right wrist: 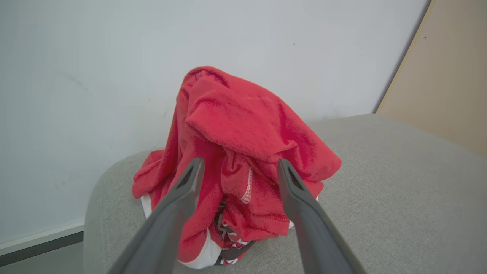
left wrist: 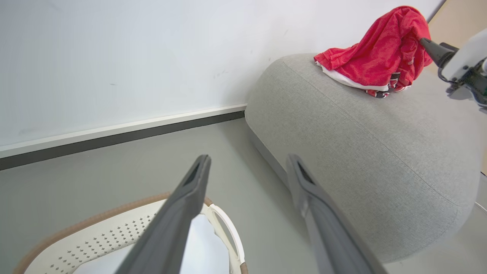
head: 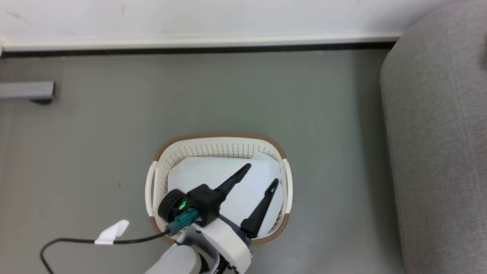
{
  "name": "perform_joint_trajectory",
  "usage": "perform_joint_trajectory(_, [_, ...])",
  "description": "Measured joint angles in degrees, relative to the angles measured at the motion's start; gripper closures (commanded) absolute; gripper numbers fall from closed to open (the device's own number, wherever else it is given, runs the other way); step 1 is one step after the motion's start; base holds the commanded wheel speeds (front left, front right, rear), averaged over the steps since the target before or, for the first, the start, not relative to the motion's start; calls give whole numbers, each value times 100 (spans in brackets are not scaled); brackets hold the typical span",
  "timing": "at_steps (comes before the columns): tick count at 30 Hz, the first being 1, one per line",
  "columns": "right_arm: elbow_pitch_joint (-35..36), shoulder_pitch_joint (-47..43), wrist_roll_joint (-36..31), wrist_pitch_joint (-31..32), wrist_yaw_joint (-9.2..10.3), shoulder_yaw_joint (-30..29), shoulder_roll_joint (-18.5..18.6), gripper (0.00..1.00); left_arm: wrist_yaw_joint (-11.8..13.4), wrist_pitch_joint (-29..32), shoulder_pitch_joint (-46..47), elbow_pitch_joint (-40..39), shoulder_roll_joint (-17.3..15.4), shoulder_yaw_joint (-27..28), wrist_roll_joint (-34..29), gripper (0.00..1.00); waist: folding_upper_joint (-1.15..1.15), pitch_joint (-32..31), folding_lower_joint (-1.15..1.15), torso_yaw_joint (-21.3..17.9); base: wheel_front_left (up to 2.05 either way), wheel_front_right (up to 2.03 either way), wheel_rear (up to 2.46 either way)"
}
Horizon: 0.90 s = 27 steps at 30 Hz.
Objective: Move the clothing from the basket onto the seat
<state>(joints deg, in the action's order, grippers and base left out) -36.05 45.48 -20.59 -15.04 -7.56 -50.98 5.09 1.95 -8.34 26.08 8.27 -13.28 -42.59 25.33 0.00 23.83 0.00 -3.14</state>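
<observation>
The red clothing (right wrist: 236, 125) lies heaped in a peak on the grey seat (right wrist: 399, 190), with white and printed trim at its base. My right gripper (right wrist: 239, 161) is open, and the cloth sits between and just beyond its fingertips. In the left wrist view the clothing (left wrist: 380, 49) rests on the seat (left wrist: 361, 152) near the wall, with a right finger (left wrist: 432, 47) touching it. The white basket (head: 220, 136) stands on the floor left of the seat (head: 437, 152) and holds only a pale flat pad (head: 213, 171). My left gripper (head: 261, 174) hangs open over the basket, holding nothing.
A white wall with a dark-edged baseboard (head: 190, 42) runs behind the basket. A grey bar (head: 26, 90) lies on the grey-green floor (head: 228, 95) at far left. A black cable with a white tag (head: 112, 232) trails from my left wrist. A tan panel (right wrist: 449, 76) stands behind the seat.
</observation>
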Motion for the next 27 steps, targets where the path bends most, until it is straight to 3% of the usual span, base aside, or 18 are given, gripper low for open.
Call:
perform_joint_trajectory(8, [1146,-1436,1352,-2,0,1163,-210,0,421,-378,-389,348,-40,452,191,0,0,-699,-1,-156,0,0,0])
perform_joint_trajectory(14, [1566,-2579,2245,-13,0,2274,-215,0,791,-598,-933,602,-138,881,323,0,0,-1324,-2,-178,0,0,0])
perform_joint_trajectory(18, [1878,-3365,2504,-13,0,2976,-223,0,975,-658,-1382,638,-193,1247,377,0,0,-1751,-2,-112,0,0,0])
perform_joint_trajectory(23, [2169,-4086,2738,-13,0,3713,-229,0,1100,-679,-1926,332,-187,1946,204,0,1,-2169,-2,67,0,0,0])
perform_joint_trajectory(27, [2288,-4409,2775,-13,0,4039,-226,0,943,-679,-2358,197,-92,2448,-100,0,1,-2356,-2,247,0,0,0])
